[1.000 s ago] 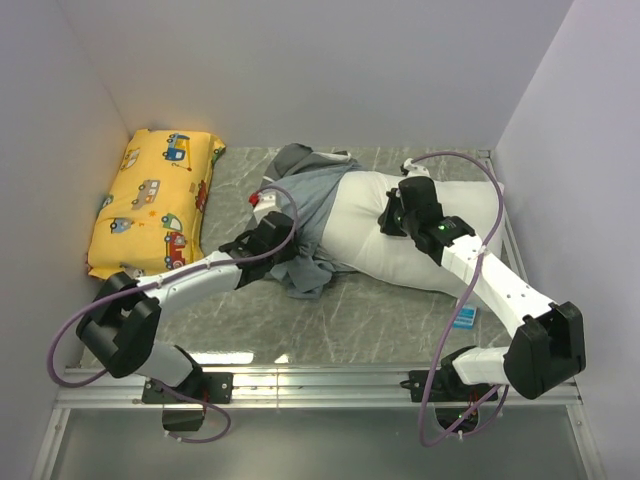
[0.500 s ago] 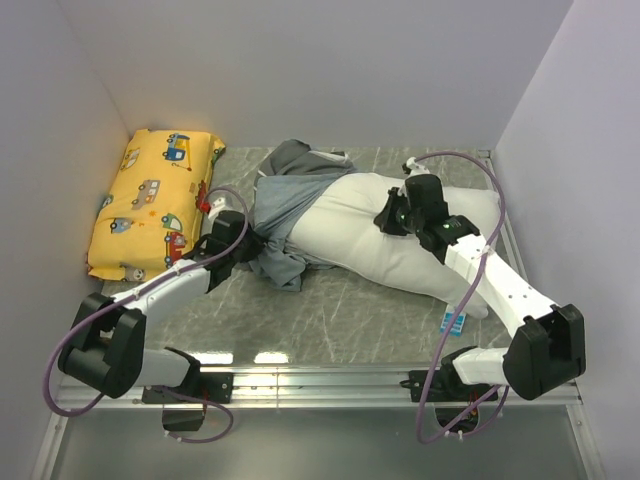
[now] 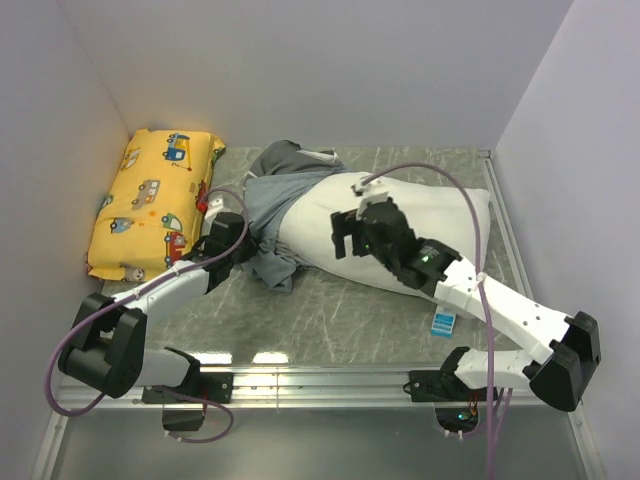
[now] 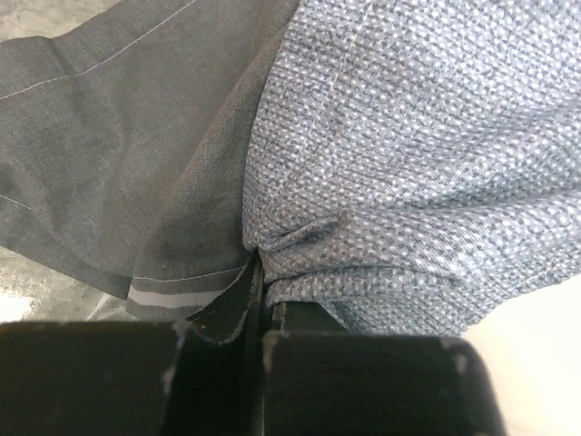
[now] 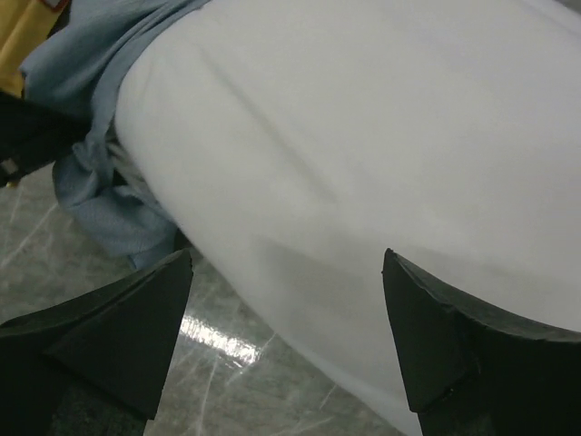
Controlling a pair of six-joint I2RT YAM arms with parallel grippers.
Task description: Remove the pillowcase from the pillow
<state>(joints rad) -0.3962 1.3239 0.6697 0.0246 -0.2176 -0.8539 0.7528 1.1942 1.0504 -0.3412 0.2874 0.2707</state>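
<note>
The grey-blue pillowcase (image 3: 272, 195) is bunched over the left end of the white pillow (image 3: 440, 215), which lies across the marble table. My left gripper (image 3: 248, 250) is shut on a fold of the pillowcase (image 4: 408, 136) near its striped hem, the cloth pinched between the jaws of the left gripper (image 4: 259, 304). My right gripper (image 3: 348, 238) hovers open over the pillow's near left part. In the right wrist view the right gripper (image 5: 286, 263) straddles the edge of the pillow (image 5: 363, 118) with nothing held, and the pillowcase (image 5: 100, 82) shows at the upper left.
A yellow cushion with cartoon cars (image 3: 155, 200) leans at the left wall. A small blue card (image 3: 443, 322) lies on the table by the right arm. Walls close in left, back and right; a metal rail (image 3: 320, 378) runs along the near edge.
My right gripper has opened, let go of the pillow and swung left along it. The left gripper dragged the pillowcase leftward earlier and now holds almost still. The pillow has shifted slightly.
</note>
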